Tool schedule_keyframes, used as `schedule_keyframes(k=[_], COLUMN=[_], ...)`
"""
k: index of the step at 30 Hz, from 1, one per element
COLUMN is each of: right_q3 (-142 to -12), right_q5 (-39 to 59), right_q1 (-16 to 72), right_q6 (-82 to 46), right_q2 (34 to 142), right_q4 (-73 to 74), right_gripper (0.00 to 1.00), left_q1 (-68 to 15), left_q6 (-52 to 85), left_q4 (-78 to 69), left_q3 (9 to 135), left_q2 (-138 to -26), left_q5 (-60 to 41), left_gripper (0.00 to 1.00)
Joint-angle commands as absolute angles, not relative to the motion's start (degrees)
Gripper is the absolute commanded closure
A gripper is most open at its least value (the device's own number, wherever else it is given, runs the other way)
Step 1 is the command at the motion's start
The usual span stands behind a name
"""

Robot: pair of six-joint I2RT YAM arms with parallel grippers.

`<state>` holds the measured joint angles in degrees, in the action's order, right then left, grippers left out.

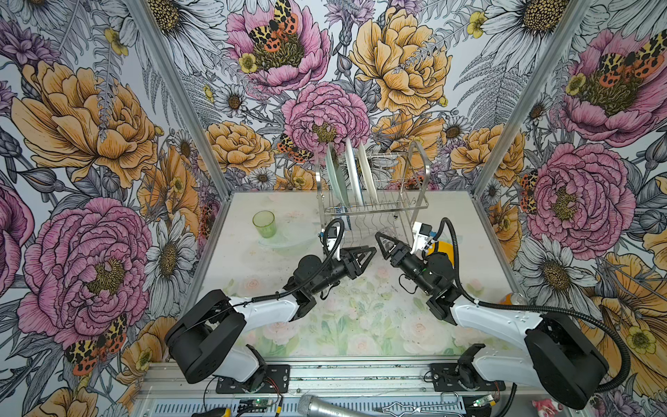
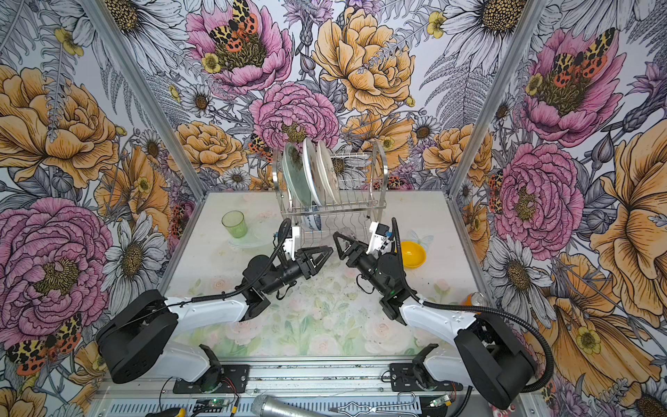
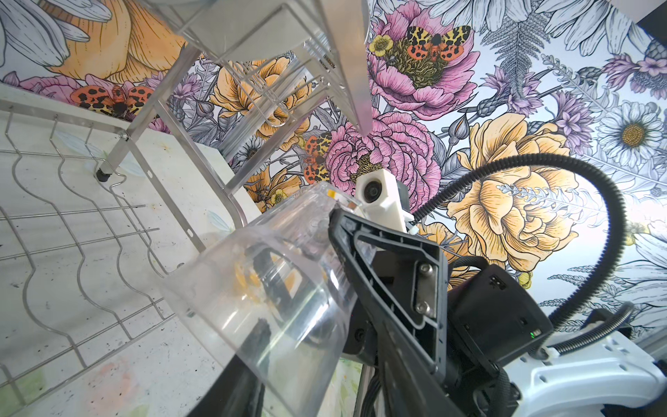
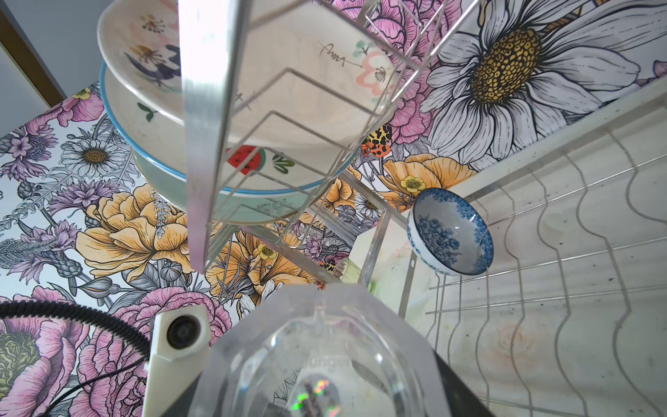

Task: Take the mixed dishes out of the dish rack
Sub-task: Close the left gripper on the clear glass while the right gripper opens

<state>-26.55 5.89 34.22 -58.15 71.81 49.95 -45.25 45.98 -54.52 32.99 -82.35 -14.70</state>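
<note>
We find the right tool [image 1: 383, 242] clamped on the clear tumbler [image 3: 252, 307]. One black finger [image 3: 397, 274] lies along the outside wall, and the right wrist view shows the tumbler's base seated between the jaws. The tumbler is tilted and held off the tabletop [image 1: 361, 317]. Its wide mouth is turned toward the left tool [image 1: 368, 251], whose tips stand just beside it. The left tool is partly apart, though its fingers overlap in both top views.

Directly ahead of the right tool stands the dish rack [image 1: 397, 202], its wavy lower shelf near the tips. On that shelf, ahead of the right tool and off toward the left tool's side, the blue-and-white bowl [image 4: 451, 231] leans on edge. Higher than both tools, in the upper tier, three plates [image 1: 353, 173] stand upright side by side.

Behind the right tool's wrist, the yellow bowl [image 2: 411, 254] sits on the tabletop. The green tumbler [image 1: 264, 224] stands upright, well apart on the left tool's outer side.
</note>
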Motion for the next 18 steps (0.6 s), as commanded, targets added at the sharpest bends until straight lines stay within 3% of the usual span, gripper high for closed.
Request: schedule_keyframes(k=[1,10,14,18], right_q3=[-28.48,-29.52,-29.05,-28.35], right_q5=[6.97,8.53,8.53,8.27], right_q1=[34.62,35.12,35.18,35.24], right_q6=[-59.27,-60.71,-61.06,-61.03], right_q2=[72.4,74.2,74.46,74.15], right_q4=[53.56,54.79,55.54,56.03], right_gripper=[0.46,0.47,0.47,0.47], left_q1=[-45.53,-45.51,-45.53,-45.73], left_q6=[46.11,44.15,43.36,42.5], left_q4=[-58.24,-55.53,-53.22,-50.34], left_q3=[34.1,33.56,34.45,34.07], left_q2=[-82.29,-80.38,-80.03,-79.0], left_q5=[-16.09,-14.41,-14.58,-13.12], left_gripper=[0.52,0.6,0.81,0.88])
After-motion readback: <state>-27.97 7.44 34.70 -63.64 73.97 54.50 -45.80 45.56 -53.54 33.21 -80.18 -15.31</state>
